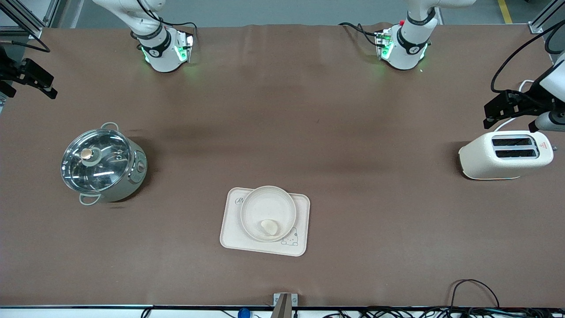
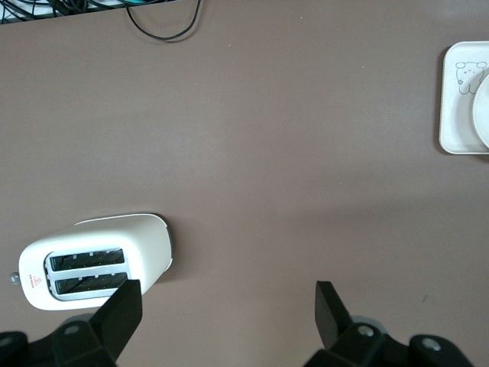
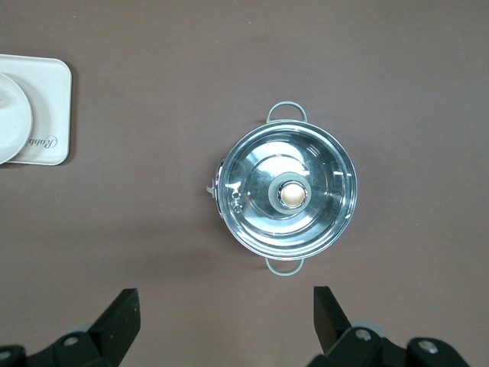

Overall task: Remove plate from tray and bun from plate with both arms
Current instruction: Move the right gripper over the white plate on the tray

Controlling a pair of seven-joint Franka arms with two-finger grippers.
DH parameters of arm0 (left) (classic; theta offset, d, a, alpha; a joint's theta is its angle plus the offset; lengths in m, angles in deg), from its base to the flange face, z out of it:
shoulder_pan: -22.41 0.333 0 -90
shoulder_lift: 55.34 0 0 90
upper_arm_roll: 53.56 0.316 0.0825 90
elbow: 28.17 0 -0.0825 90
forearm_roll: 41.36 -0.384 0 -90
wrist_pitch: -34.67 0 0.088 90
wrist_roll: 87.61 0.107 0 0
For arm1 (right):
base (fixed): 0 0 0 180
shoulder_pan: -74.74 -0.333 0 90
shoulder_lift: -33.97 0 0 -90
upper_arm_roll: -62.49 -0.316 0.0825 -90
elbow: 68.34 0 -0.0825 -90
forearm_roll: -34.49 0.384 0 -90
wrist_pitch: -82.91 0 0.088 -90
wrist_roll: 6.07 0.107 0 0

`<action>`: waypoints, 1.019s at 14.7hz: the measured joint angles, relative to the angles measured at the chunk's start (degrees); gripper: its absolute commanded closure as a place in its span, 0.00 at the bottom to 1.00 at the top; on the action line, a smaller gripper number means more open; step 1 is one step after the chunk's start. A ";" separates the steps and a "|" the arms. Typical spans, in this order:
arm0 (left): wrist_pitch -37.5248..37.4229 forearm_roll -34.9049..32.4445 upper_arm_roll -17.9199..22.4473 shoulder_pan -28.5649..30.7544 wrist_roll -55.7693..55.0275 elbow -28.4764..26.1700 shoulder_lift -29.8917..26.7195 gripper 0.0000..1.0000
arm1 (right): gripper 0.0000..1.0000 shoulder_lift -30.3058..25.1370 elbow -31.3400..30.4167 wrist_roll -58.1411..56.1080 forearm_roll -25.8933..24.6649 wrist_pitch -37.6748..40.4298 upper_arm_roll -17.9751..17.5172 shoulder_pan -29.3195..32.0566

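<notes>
The rectangular tray (image 1: 231,229) lies near the front camera at the table's middle. The round plate (image 1: 265,205) sits on it, and the small pale bun (image 1: 269,227) lies in the plate, at its side nearest the camera. My left gripper (image 1: 494,112) is open and empty, up in the air over the toaster's edge at the left arm's end; its wrist view (image 2: 228,302) shows a corner of the tray (image 2: 457,115) and the plate's rim (image 2: 483,115). My right gripper (image 1: 48,88) is open and empty, over the right arm's end; its wrist view (image 3: 227,306) shows the tray (image 3: 50,107) and plate (image 3: 11,118).
A white two-slot toaster (image 1: 505,154) stands at the left arm's end, also in the left wrist view (image 2: 92,260). A steel pot with a glass lid (image 1: 101,163) stands at the right arm's end, also in the right wrist view (image 3: 286,195). Cables run along the table's edge nearest the camera.
</notes>
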State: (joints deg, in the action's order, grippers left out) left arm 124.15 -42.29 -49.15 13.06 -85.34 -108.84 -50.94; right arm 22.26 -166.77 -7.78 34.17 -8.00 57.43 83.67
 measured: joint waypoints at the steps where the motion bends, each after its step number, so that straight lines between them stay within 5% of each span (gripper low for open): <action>1: -0.01 0.00 0.00 0.12 0.00 0.00 0.00 0.00 | 0.00 0.03 0.01 0.00 0.35 -0.17 -0.01 -0.07; 7: -0.07 0.00 -0.01 0.18 0.02 0.14 0.06 0.00 | 0.00 5.49 -0.08 0.43 4.16 -5.50 -0.31 -4.80; 10: -0.10 0.00 -0.04 0.10 0.01 0.34 0.17 0.00 | 0.00 13.18 0.53 3.72 9.16 -11.39 -0.41 -7.77; 15: -0.17 0.00 -0.04 0.08 -0.06 0.48 0.27 0.00 | 0.00 28.33 7.12 10.91 10.53 -19.77 -0.45 -13.49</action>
State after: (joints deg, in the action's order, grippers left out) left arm 123.98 -42.29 -49.18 13.14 -85.40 -108.36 -50.67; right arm 50.59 -159.65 3.13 44.70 -27.78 56.98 70.18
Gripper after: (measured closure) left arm 0.000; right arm 0.000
